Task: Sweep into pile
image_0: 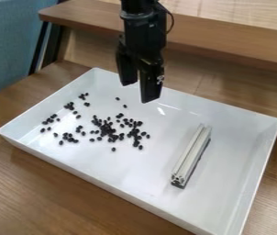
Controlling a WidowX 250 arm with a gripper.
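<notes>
Beans (109, 130) lie scattered in white tray (227, 210).

1. We see a brown wood-grain tabletop (36, 197) across the lower left of the frame, reaching up its left side and showing again at lower right.
2. We find a thick brown wooden ledge (227, 39) running from upper left to the right edge.
3. Above it, we notice a paler wood-grain surface (245, 13).
4. At upper left, we have a blue fabric-like panel (9, 43), with dark slanting uprights (53, 43) just beside it.
</notes>
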